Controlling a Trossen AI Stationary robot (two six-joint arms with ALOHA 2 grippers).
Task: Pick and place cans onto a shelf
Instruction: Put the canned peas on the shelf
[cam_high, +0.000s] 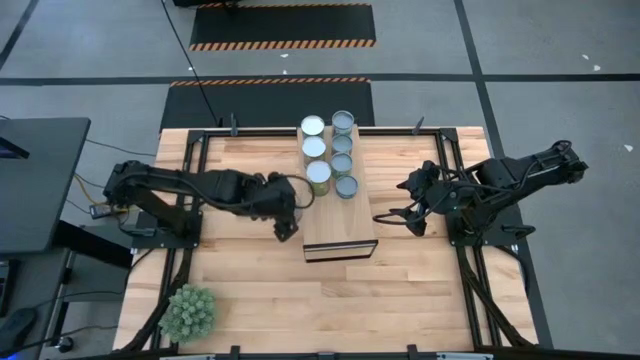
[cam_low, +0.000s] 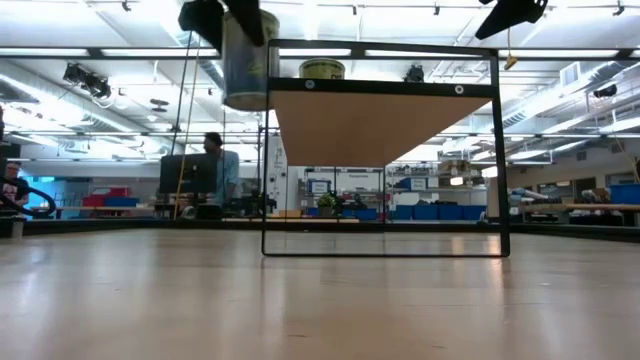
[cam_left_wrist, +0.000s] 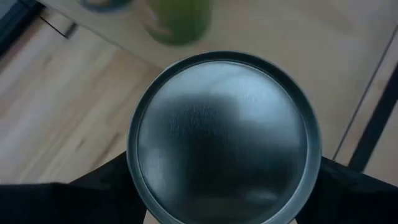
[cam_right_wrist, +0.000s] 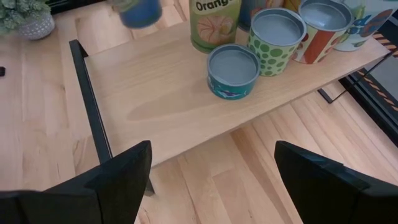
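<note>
Left gripper (cam_high: 288, 222) fingers clamped on a can (cam_left_wrist: 224, 137), held beside the shelf's (cam_high: 340, 235) left edge. Carry it over bare plank, clear of the seven cans (cam_high: 343, 186) already placed. Right gripper (cam_high: 398, 216) fingers wide open, empty, idle.

Only one word can be read: "Orange", printed in dark letters on the pale green label of a tall can (cam_right_wrist: 215, 23) in the right wrist view. That can stands on the shelf (cam_right_wrist: 168, 102), at about 11 o'clock from a short teal can (cam_right_wrist: 232, 71). No other print, number or sign is legible.
</note>
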